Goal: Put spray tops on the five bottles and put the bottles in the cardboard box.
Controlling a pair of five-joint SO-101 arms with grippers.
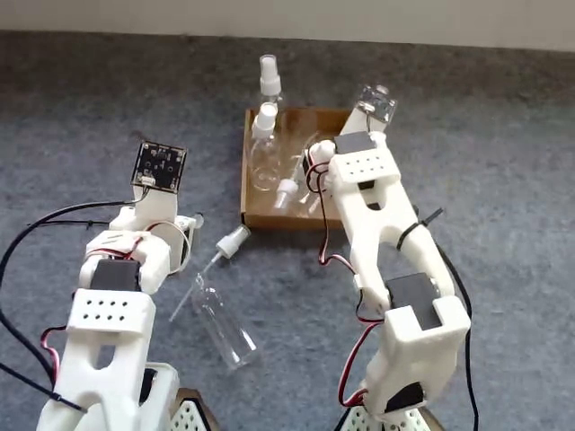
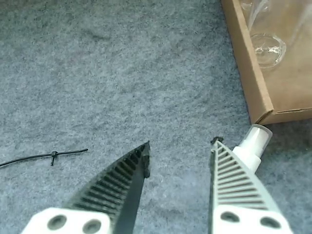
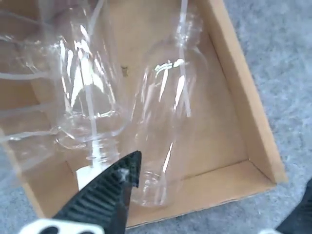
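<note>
Surface: grey carpet [image 1: 108, 99] under both arms.
High view: cardboard box [image 1: 254, 215] holds clear bottles, with the right arm [image 1: 368, 193] above it. One bottle [image 1: 225, 328] lies outside on the carpet, a loose spray top [image 1: 232, 241] just beside it.
Left wrist view: left gripper [image 2: 180, 148] has its jaws apart over the carpet, and the spray top sits just outside the white finger.
Right wrist view: right gripper [image 3: 219, 180] has its jaws wide apart over the box. Some boxed bottles [image 3: 165, 122] lie on their sides.

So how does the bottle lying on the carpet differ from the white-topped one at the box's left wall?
The boxed bottle sits inside the cardboard box and wears a white spray top; the carpet bottle lies outside it, uncapped. Both are clear plastic.
</note>
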